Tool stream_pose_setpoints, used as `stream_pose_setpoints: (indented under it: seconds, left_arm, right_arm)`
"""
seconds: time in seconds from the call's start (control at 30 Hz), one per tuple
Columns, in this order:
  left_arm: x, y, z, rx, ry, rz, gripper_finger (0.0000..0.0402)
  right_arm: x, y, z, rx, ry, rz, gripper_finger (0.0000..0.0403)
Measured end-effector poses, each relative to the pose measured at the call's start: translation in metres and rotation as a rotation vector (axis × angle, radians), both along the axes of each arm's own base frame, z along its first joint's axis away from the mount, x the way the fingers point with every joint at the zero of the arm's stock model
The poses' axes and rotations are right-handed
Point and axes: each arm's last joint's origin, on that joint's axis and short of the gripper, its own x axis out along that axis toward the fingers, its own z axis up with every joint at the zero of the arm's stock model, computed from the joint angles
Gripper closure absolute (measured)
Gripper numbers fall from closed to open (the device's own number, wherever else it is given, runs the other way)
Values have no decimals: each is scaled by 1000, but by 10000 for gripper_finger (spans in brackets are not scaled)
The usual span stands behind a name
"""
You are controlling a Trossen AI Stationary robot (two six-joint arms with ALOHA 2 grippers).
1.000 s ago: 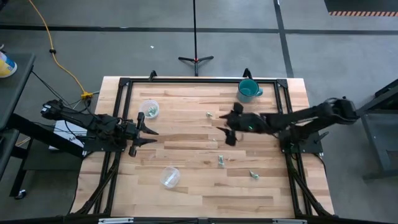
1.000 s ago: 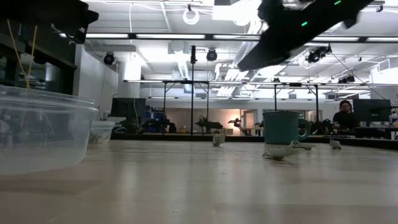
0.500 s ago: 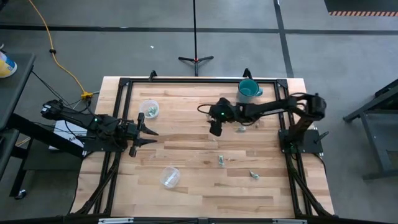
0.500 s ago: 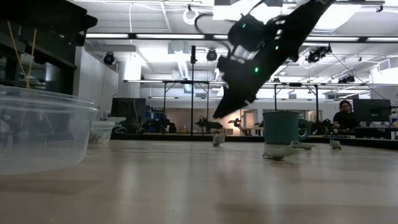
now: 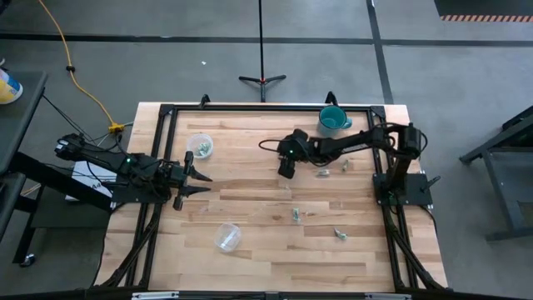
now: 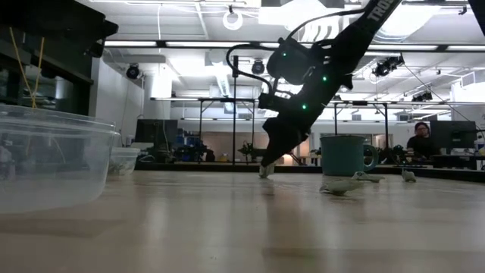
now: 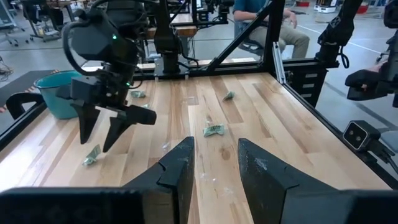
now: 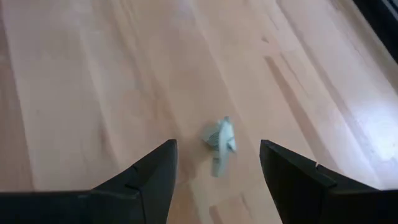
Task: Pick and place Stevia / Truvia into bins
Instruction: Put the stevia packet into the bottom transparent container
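Even bright overhead light, soft faint shadows on the wooden table (image 5: 250,250). Low view: ceiling lamps (image 6: 233,18) flare white, near clear cup (image 6: 53,155) out of focus, tabletop has sheen. Right wrist view soft, crumpled sachet (image 8: 220,144) slightly blurred. Left wrist view sharper.

Two dark fingers (image 7: 214,171) of the left gripper frame a wooden table (image 7: 261,118). Farther off, the right gripper (image 7: 102,134) points down with fingers spread, tips just above a sachet (image 7: 91,155). More sachets (image 7: 214,129) lie scattered nearby. A teal mug (image 7: 59,93) stands behind. A seated person (image 7: 267,28) shows beyond the table.
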Motion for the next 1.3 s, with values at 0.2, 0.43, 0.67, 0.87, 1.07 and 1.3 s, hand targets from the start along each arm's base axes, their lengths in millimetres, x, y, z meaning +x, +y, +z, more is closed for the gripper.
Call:
stream_pose_setpoints:
  seconds: [0.2,0.43,0.67,0.87,1.07,1.3]
  left_arm:
    - [0,0,0,0,0,0,245]
    - [0,0,-1,2,6,0,245]
    - [0,0,-1,2,6,0,245]
    - [0,0,0,2,6,0,245]
    - [0,0,-1,3,11,-1,245]
    - [0,0,-1,4,12,-1,245]
  right_arm:
    - [-3,-15,0,87,-31,2,183]
    - [-4,-21,1,99,-55,4,183]
    - [-5,-20,-4,127,-31,19,183]
    - [-1,-21,-21,135,-14,17,182]
    - [3,-21,-24,147,-41,36,183]
    - [2,-21,-24,144,-38,35,198]
